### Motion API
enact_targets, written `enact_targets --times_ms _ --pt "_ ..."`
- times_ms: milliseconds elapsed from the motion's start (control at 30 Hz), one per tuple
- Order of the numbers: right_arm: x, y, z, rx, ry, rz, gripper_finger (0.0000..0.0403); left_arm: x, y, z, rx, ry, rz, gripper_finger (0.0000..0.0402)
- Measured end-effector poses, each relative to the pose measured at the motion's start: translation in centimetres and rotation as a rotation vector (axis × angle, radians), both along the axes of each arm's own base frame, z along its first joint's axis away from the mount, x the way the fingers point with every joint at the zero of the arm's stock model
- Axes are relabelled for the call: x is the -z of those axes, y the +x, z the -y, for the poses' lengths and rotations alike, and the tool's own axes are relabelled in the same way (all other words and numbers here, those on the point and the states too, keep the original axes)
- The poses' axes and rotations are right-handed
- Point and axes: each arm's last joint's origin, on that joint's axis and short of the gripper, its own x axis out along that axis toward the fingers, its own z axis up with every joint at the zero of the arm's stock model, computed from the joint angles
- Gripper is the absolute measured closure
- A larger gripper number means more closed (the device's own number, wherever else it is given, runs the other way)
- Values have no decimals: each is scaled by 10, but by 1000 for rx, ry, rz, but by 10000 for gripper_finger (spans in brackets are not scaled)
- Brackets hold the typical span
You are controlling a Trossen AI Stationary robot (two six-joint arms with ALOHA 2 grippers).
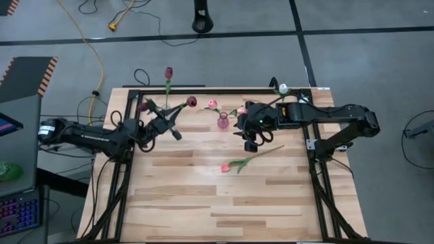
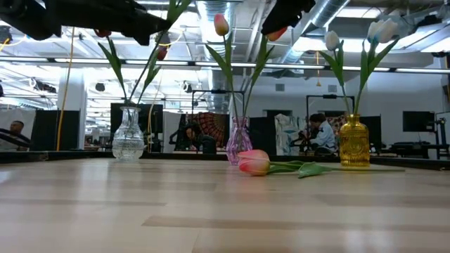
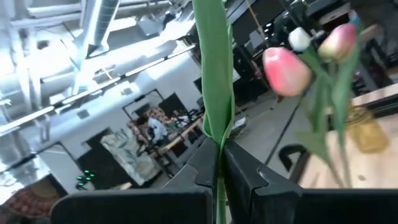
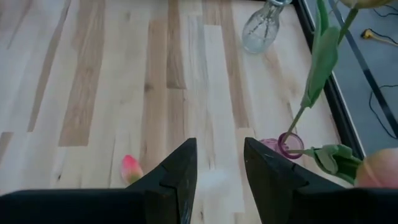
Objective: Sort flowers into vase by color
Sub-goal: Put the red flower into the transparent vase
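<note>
Seen from above, both arms reach over the wooden surface [image 1: 203, 196]. Left pincer [image 1: 178, 134] is clenched on a dark red tulip [image 1: 191, 102]. Right pincer [image 1: 251, 144] is released, empty, above a pink tulip [image 1: 226, 167] lying flat, head pointing left, stem running right. Low view: clear vase [image 2: 129, 135], purple vase [image 2: 238, 141], yellow vase [image 2: 354, 143] stand behind it. Left wrist view: stem upright between fingers [image 3: 249, 180].

No readable text in any view.
You will find no label, brand, number or sign legible on the table, the vases, the arms or in the room behind; any markings there are too small or blurred to make out.
</note>
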Motion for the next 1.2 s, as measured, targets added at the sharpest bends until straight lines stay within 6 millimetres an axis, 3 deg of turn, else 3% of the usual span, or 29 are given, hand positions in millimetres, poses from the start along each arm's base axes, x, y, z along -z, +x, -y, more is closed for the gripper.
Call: enact_targets --times_ms 367,800,1200 --pt "0 0 0 0 0 0 245 -5 -6 -27 -46 71 20 401" --pt "0 0 0 0 0 0 245 3 -14 -50 -89 -7 63 401" --pt "0 0 0 0 0 0 245 9 -17 -58 -172 -142 108 401"
